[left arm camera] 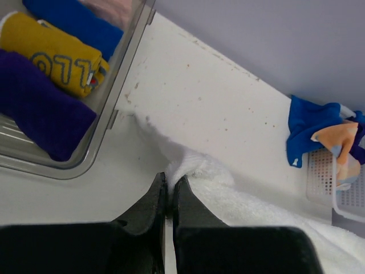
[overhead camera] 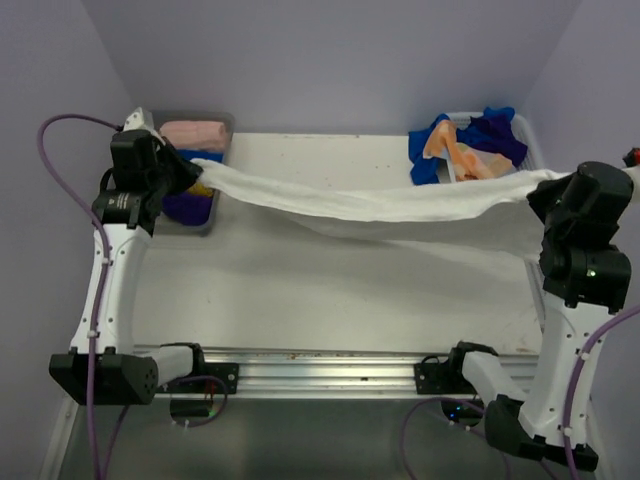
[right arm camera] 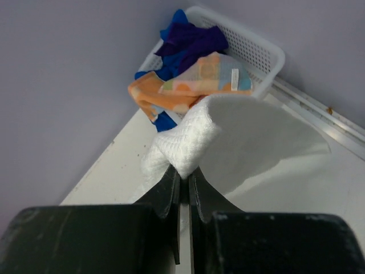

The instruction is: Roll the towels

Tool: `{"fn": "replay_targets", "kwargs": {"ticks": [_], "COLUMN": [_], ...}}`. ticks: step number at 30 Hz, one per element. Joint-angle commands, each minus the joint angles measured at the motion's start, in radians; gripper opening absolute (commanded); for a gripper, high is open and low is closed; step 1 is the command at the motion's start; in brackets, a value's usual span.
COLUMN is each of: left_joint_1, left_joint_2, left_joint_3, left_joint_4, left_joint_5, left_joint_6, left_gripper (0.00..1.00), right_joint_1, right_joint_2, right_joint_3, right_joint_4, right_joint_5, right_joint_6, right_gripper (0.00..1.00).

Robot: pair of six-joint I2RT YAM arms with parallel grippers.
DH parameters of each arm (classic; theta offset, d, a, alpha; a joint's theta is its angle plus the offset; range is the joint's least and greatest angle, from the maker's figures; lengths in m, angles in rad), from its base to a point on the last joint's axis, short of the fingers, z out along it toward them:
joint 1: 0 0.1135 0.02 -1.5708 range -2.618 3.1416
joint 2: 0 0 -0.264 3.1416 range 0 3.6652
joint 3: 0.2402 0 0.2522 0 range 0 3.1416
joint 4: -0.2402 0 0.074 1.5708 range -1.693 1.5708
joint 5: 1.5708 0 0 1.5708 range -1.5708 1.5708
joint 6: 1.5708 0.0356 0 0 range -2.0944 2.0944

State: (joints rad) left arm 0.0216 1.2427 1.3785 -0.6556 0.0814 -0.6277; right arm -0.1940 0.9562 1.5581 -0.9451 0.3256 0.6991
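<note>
A white towel [overhead camera: 380, 208] hangs stretched across the table, held above it at both ends. My left gripper [overhead camera: 196, 176] is shut on its left corner, seen in the left wrist view [left arm camera: 170, 178] with white cloth [left arm camera: 228, 194] pinched between the black fingers. My right gripper [overhead camera: 545, 190] is shut on the right corner; in the right wrist view [right arm camera: 183, 171] a bunched fold of the towel [right arm camera: 191, 142] sits between the jaws. The towel sags in the middle and its lower edge touches the table.
A clear bin [overhead camera: 218, 135] at back left holds rolled towels: pink [overhead camera: 192, 133], yellow [left arm camera: 54, 54], purple [left arm camera: 40, 111], blue [left arm camera: 80, 23]. A white basket [right arm camera: 251, 45] at back right holds loose blue, purple and orange towels [overhead camera: 465, 145]. Purple walls close in.
</note>
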Motion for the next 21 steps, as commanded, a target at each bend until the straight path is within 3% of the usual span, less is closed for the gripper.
{"fn": "replay_targets", "kwargs": {"ticks": [1,13,21], "left_joint_1": [0.009,0.011,0.008], "left_joint_2": [-0.089,-0.293,-0.416], "left_joint_3": [0.062,0.347,0.494], "left_joint_4": [0.074,0.045,-0.075], "left_joint_5": [-0.028,-0.25,-0.413], "left_joint_6": [-0.004,0.054,0.117], "left_gripper": [0.0,0.0,0.0], "right_joint_1": [-0.005,0.021,0.152], "right_joint_2": [-0.013,-0.008,-0.112], "right_joint_3": [0.14,0.531,0.562], "right_joint_4": [0.012,-0.053,-0.101], "right_joint_5": [0.023,-0.03,0.141], "right_joint_6": [-0.12,-0.167,-0.211], "right_gripper": [0.0,0.0,0.0]}}
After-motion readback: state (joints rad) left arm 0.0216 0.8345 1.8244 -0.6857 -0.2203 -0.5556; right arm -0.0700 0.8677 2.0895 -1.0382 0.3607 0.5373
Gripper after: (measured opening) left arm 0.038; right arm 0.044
